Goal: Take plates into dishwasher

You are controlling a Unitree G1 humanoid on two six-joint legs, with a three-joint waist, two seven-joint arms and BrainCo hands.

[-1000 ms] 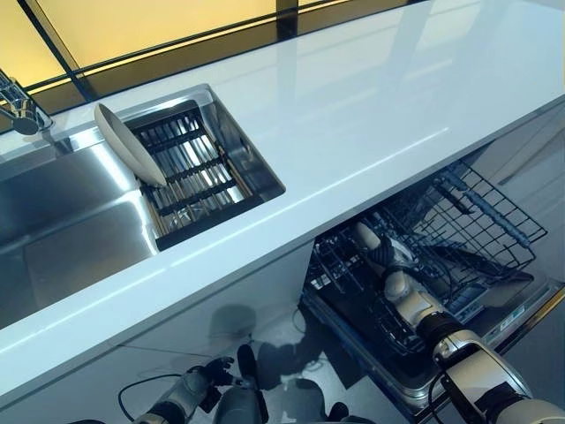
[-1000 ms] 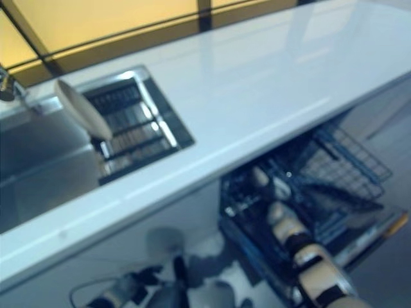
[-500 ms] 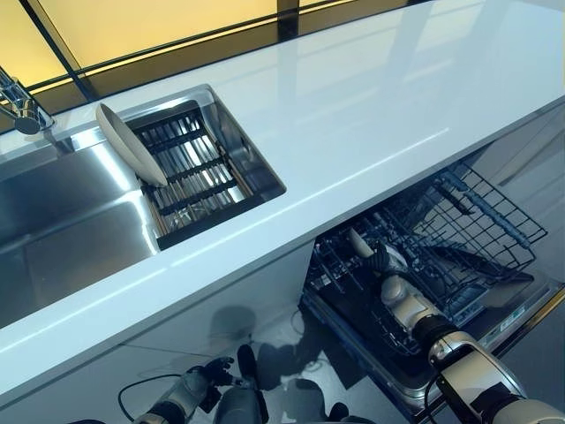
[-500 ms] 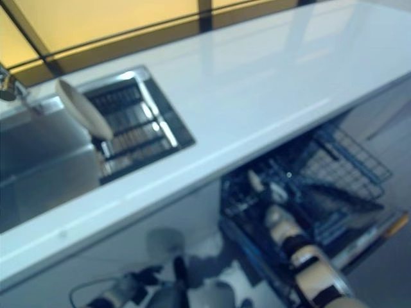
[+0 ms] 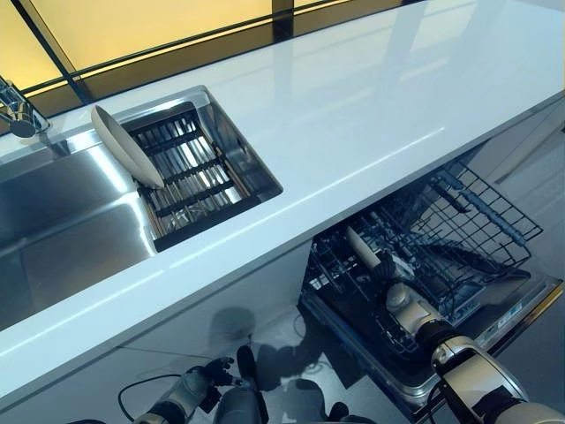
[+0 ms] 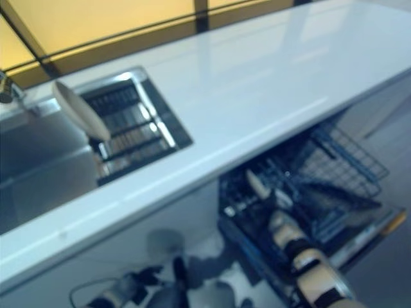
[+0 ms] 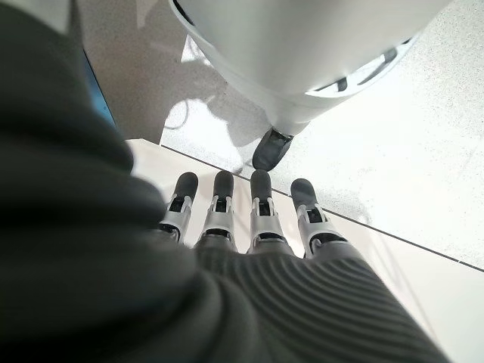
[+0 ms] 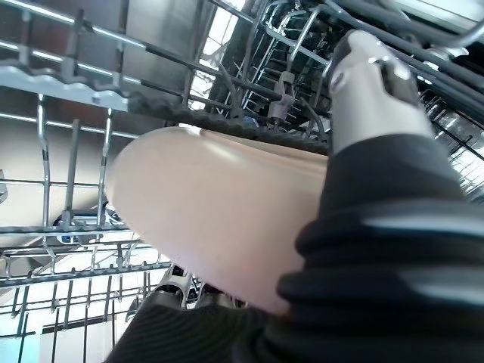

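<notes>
The white surface (image 5: 353, 106) runs across the scene, with the steel sink (image 5: 62, 221) set into its left end. Below its front edge, to the right, the dishwasher's lower rack (image 5: 459, 230) stands pulled out over the open door.

In the sink's drying rack (image 5: 190, 172) one plate (image 5: 126, 146) leans tilted on edge, not yet taken.

A second plate (image 8: 219, 219) is down among the rack's wires; in the head view it shows as a pale edge (image 5: 362, 249) just above the right hand (image 5: 395, 276). The right wrist view shows this hand open beside the plate, with tines close on both sides. Whether the rim has seated between the tines cannot be told.

The left hand (image 7: 249, 219) hangs low near the floor, well apart from the work, fingers straight and relaxed, holding nothing.

Assessment: the step in hand is letting go of the plate in the lower rack. The task is partly done at best, since one plate remains in the sink. The next move calls for drawing the hand clear without catching the wires.
</notes>
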